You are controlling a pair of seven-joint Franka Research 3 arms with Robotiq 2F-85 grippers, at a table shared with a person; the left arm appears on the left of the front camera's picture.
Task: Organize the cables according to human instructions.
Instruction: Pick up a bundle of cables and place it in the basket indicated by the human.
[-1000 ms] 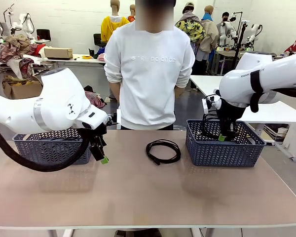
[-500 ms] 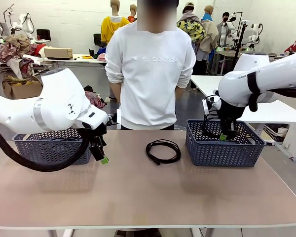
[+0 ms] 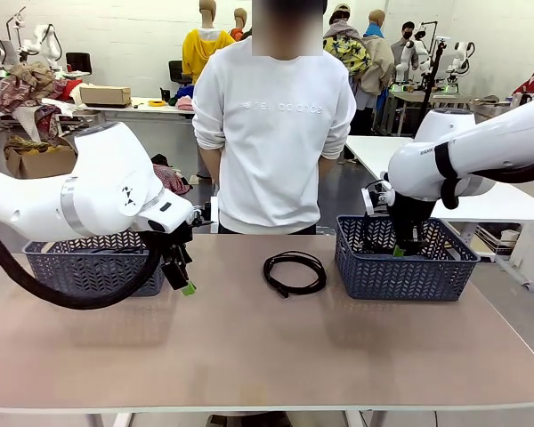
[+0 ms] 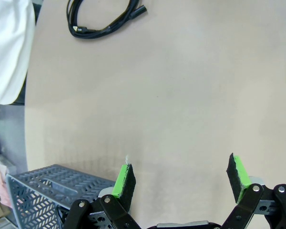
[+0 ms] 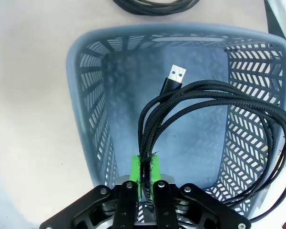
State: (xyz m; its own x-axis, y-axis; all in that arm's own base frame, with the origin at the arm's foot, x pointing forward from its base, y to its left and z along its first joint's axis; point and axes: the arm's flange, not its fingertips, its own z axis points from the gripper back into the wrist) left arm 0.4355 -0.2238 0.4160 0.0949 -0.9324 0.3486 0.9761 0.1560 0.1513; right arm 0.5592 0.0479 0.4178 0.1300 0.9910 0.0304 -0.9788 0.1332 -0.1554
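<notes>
Moved a bit toward the bench's middle, the right hand is shut tight on a cable in the basket at the bench's right edge. The left hand is held wide, with nothing in it. Loose loops could be caught on the basket when the cable is let go.

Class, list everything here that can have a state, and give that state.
left gripper, open, empty.
right gripper, shut on held cable.
held cable, hanging in right basket.
right basket, upright.
loose cable, coiled, lying between baskets.
left basket, upright; contents hidden.
</notes>
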